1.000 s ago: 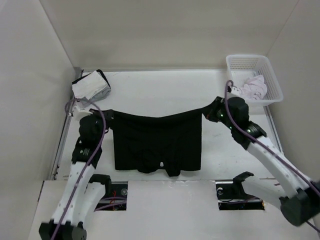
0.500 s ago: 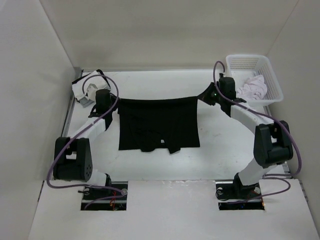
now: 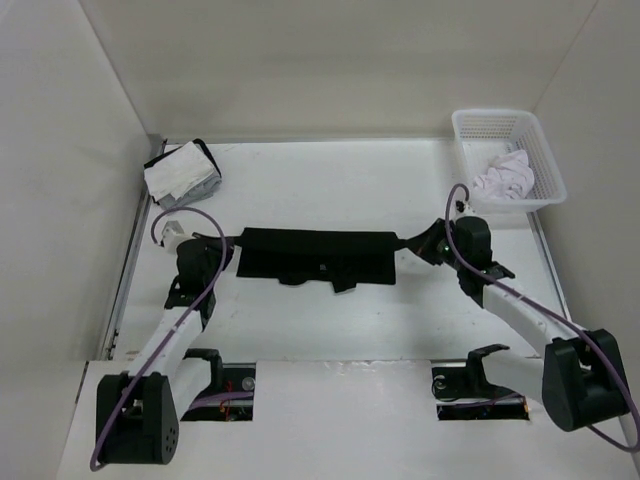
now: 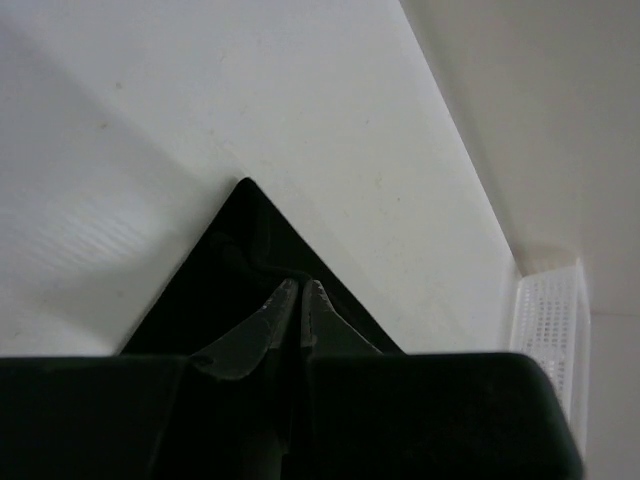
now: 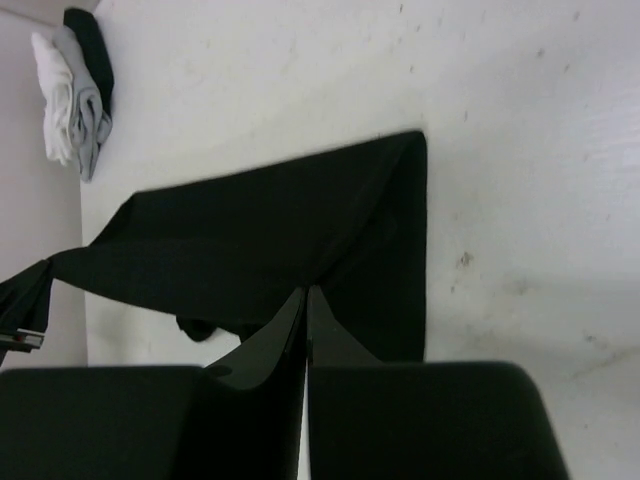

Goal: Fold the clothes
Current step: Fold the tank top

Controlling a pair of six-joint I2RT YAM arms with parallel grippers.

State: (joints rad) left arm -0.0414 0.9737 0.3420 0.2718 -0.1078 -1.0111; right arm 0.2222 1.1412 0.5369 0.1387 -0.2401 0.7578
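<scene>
The clothes, one black garment, are stretched as a low, narrow band across the middle of the table between both arms. My left gripper is shut on its left corner. In the left wrist view the fingertips pinch a taut black triangle of fabric. My right gripper is shut on the right corner. From the right wrist, the closed gripper meets the black cloth, which spreads leftward over the white table. Part of the garment's lower edge sags in small folds.
A white plastic basket at the back right holds a pale lilac-white garment. A white-and-grey cloth stack lies at the back left. Walls close in the table on three sides.
Both arms have drawn back toward the near edge and come down with the garment. The hanging sheet of black fabric has collapsed into a short, wide band.
</scene>
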